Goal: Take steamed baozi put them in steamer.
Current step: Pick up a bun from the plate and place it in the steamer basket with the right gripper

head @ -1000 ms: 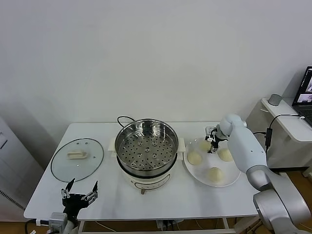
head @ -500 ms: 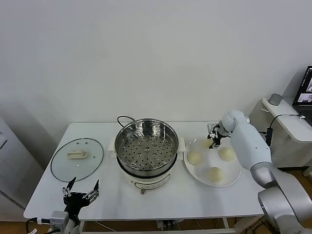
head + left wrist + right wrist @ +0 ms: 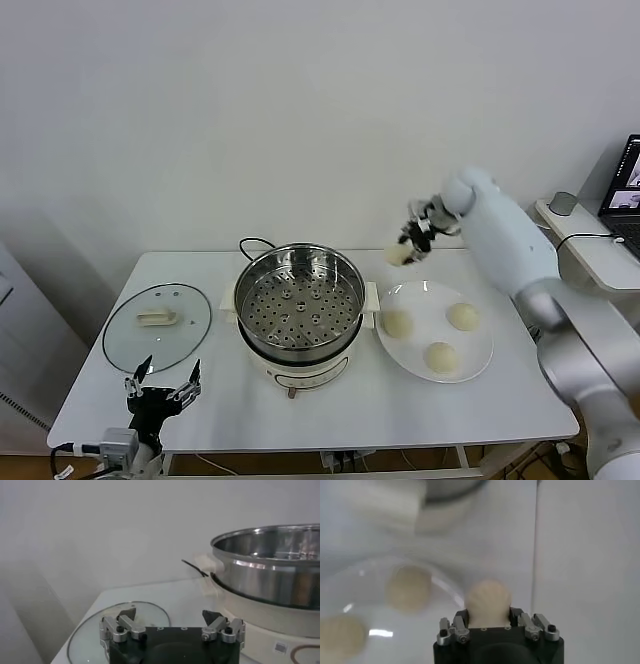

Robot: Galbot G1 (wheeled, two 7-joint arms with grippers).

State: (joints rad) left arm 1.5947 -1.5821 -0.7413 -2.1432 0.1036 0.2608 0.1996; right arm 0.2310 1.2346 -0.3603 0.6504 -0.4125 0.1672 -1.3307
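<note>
Right gripper [image 3: 408,247] has its fingers pinched on one steamed baozi [image 3: 397,255] up in the air past the plate's [image 3: 478,352] far-left rim, so the steamer [image 3: 300,300] sits down-left of it, while left gripper [image 3: 160,393] idles spread wide at the table's front-left corner.

No legible text, labels or numbers anywhere; only a small, unreadable sticker on the steamer [image 3: 280,647] base.
</note>
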